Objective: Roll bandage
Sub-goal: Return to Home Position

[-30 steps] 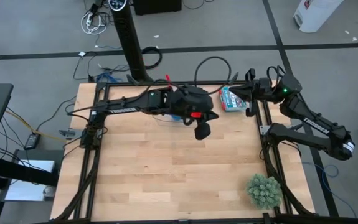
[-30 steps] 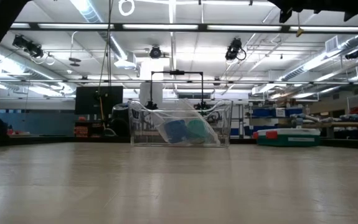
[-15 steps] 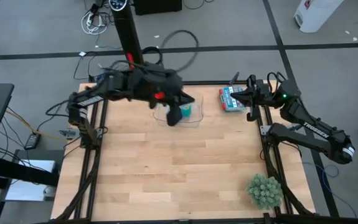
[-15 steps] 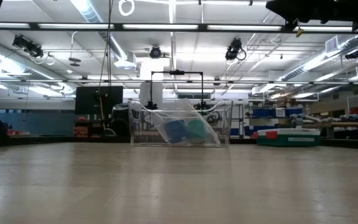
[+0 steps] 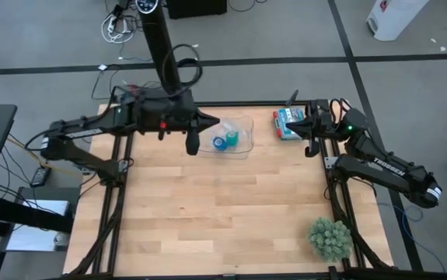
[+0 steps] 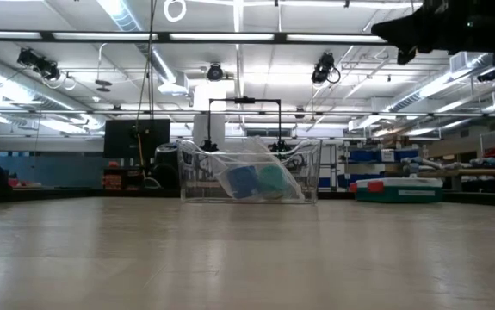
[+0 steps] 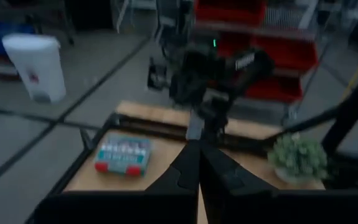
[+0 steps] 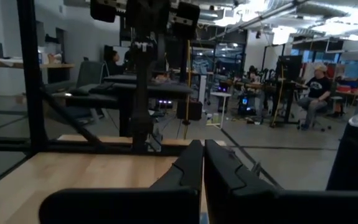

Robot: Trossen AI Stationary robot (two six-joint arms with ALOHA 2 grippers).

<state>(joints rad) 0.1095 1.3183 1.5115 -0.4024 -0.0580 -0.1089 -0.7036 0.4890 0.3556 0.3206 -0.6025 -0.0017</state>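
The teal-green coil of soft bandage point(image 6: 272, 179) lies rolled up beside a blue roll point(image 6: 242, 182) inside a clear zip bag point(image 6: 230, 165). The bag sits in a transparent plastic bin point(image 5: 245, 123) at the far edge of the light wooden table point(image 5: 207, 218). I judge the rolling finished and the goods packed, so nothing needs to be held.

The left gripper point(image 5: 193, 148) hangs high up beside the bin, on the side away from the right arm. Its fingers point(image 7: 188, 167) are pressed together on nothing, and the bandage is far below them. The right gripper point(image 5: 310, 146) rests at the table's right edge, its fingers point(image 8: 190, 167) also pressed together and empty, well apart from the bandage.

Between these fingers and the bin lies a flat teal, white and red box point(image 5: 288, 123). A small round green plant point(image 5: 330, 238) stands at the near right corner. The wide middle of the table gives free room, so I think both arms can go home without passing over the bin.
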